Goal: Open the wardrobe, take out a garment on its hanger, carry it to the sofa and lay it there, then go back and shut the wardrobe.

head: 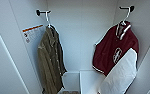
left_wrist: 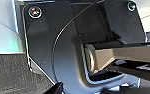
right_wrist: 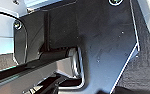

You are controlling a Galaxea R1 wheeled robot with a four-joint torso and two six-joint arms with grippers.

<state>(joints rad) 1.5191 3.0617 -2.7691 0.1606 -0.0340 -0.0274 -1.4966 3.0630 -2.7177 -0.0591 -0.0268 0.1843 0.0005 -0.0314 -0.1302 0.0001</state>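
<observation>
In the head view, we face the open wardrobe [head: 78, 37]; the garment [head: 111, 50] hangs on its hanger [head: 124, 17] from a hook [head: 131, 8] at the wardrobe's right wall, and an olive shirt [head: 49, 62] hangs from the hook opposite. In both wrist views, we see our own dark plates above grey carpet [left_wrist: 11, 72]; we cannot tell either claw's state. Risk, in our judgement: a reach misaligned with the hanger could snag the white sleeve [head: 121, 75] and drop the jacket.
</observation>
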